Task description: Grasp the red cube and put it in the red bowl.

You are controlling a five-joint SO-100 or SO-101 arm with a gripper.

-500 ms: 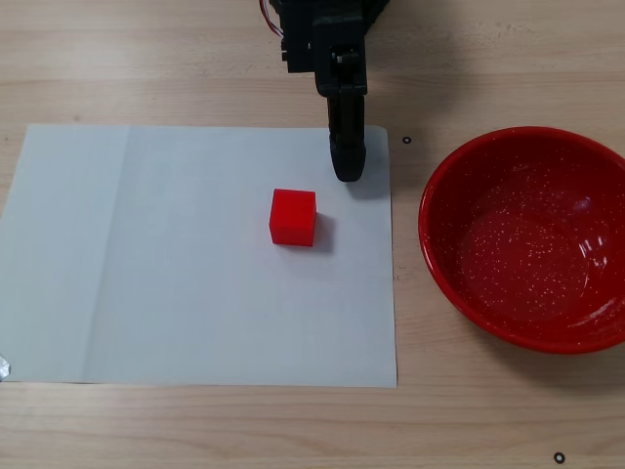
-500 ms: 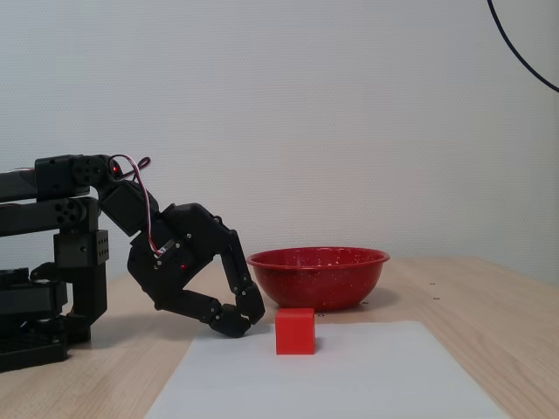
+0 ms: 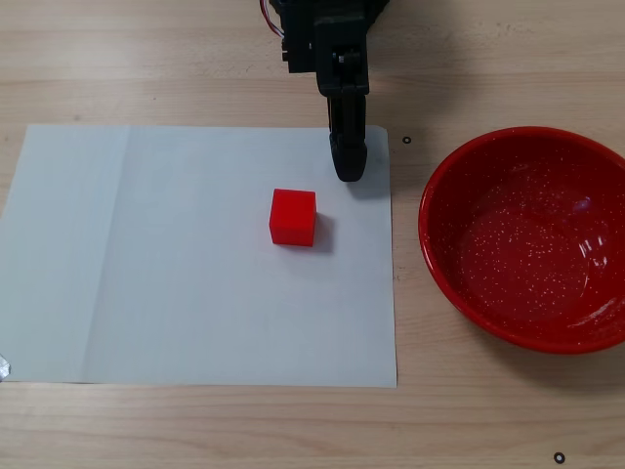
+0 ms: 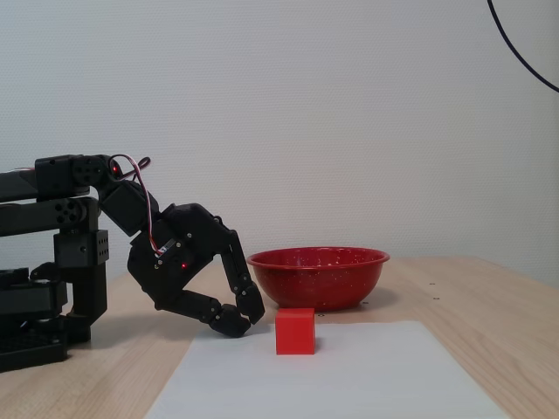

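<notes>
One tool, seemingly clenched (overhead hides this), hangs near the red cube.

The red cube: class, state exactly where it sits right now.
In a fixed view from above, the red cube rests on the white paper, right of the sheet's centre, just below-left of the gripper and left of the red bowl.

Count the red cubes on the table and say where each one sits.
1. The red cube sits on the white paper sheet, apart from the claw and left of the red bowl in the top-down fixed view. Nothing suggests another is hidden.
</notes>
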